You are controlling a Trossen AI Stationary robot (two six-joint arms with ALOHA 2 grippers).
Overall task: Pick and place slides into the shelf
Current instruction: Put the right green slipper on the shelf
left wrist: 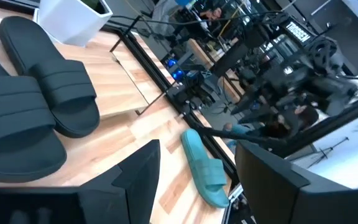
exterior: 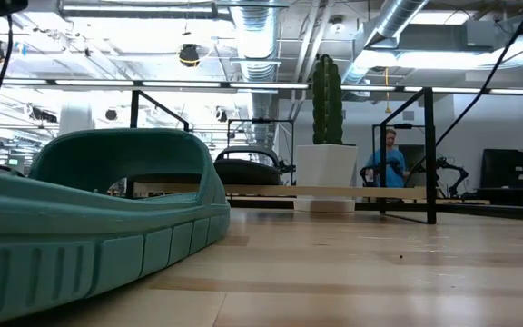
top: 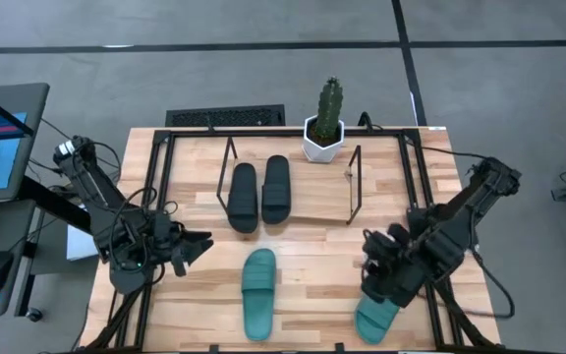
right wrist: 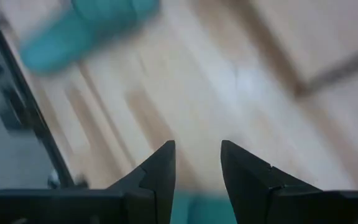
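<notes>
Although two black slides already lie side by side inside the shelf, two teal slides remain on the table in front of it, so the task is judged half complete. One teal slide lies near the table's front edge at centre. The other teal slide lies at the front right, partly hidden beneath the right gripper.

The right gripper hangs directly over that second slide. In the right wrist view its fingers stand parted with nothing between them, and a strip of teal shows just below their tips. No contact with the slide is confirmed. The step in hand is judged to be the approach to pick this slide. The next move calls for lowering the parted fingers over the strap or a side edge, closing on it, then carrying the slide to the free space in the shelf to the right of the black pair.

The left gripper waits at the left of the table, well apart from all slides, its fingers spread and empty.

Count: four slides, two black, two teal; one shelf; one potted cactus behind the shelf; two arms.
</notes>
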